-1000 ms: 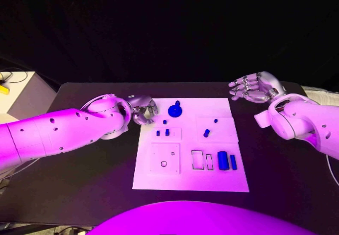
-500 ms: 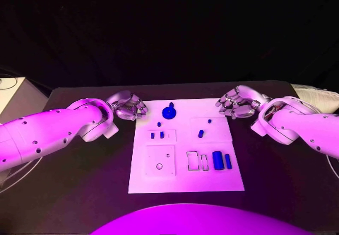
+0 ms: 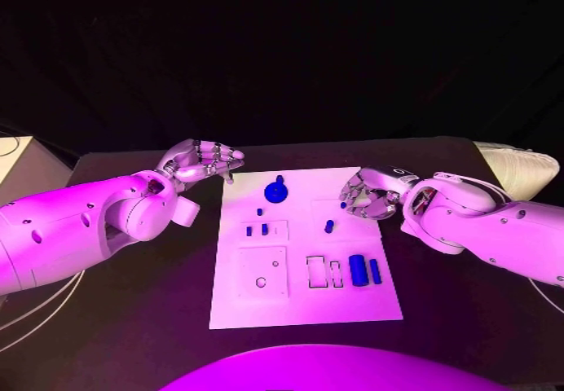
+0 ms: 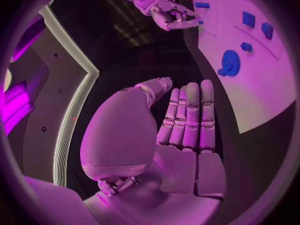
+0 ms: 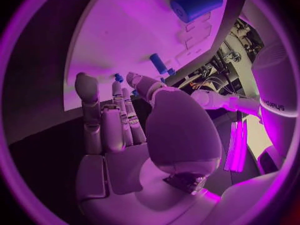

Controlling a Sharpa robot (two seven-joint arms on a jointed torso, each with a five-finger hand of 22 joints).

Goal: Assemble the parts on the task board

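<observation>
I saw my left hand [image 3: 202, 160] empty, fingers loosely apart, beside the task board [image 3: 303, 303], right hand [image 3: 369, 194] curled over its edge, gear [image 3: 276, 192] between them

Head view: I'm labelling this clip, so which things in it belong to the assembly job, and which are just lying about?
Job:
task board
blue gear-shaped part
blue cylinder
small blue pieces in the board's middle
left hand, holding nothing
right hand, over the board's right edge

Lying about:
white ribbed object at the table's far right
pale box beyond the table's left edge
</observation>
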